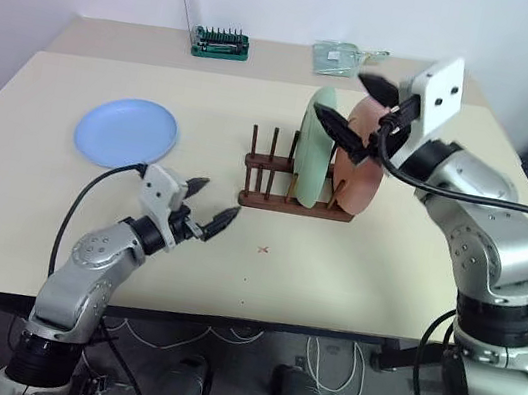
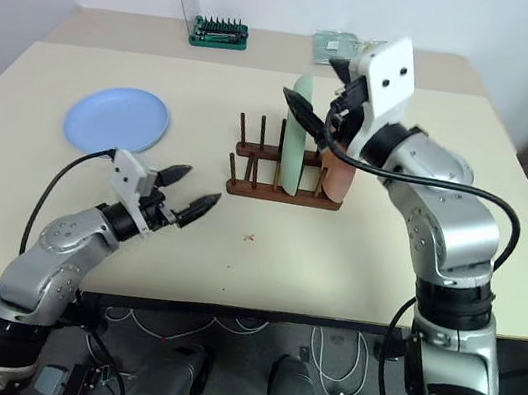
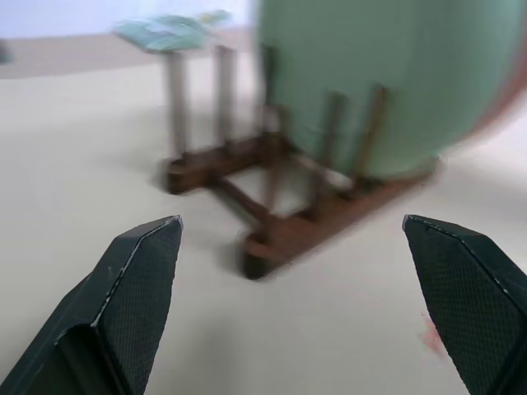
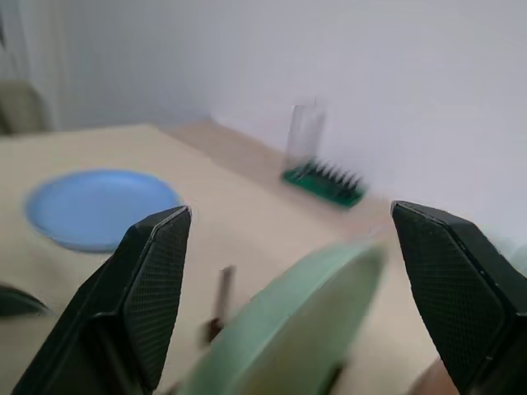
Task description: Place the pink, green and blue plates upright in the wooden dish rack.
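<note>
Two free slots [image 1: 261, 162] beside green plate [image 1: 315, 145]

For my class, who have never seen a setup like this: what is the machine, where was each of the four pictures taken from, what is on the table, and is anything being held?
It is a humanoid robot with two arms, each ending in two black fingers. Two pictures come from cameras in its head, looking down over the table; the other two come from a camera on each wrist. On the table stands a wooden dish rack with a green plate and a pink plate upright in it. A blue plate lies flat, apart from the rack. At the far edge sit a small green tray of metal bits and a clear packet. The left gripper and right gripper are open, holding nothing.
</note>
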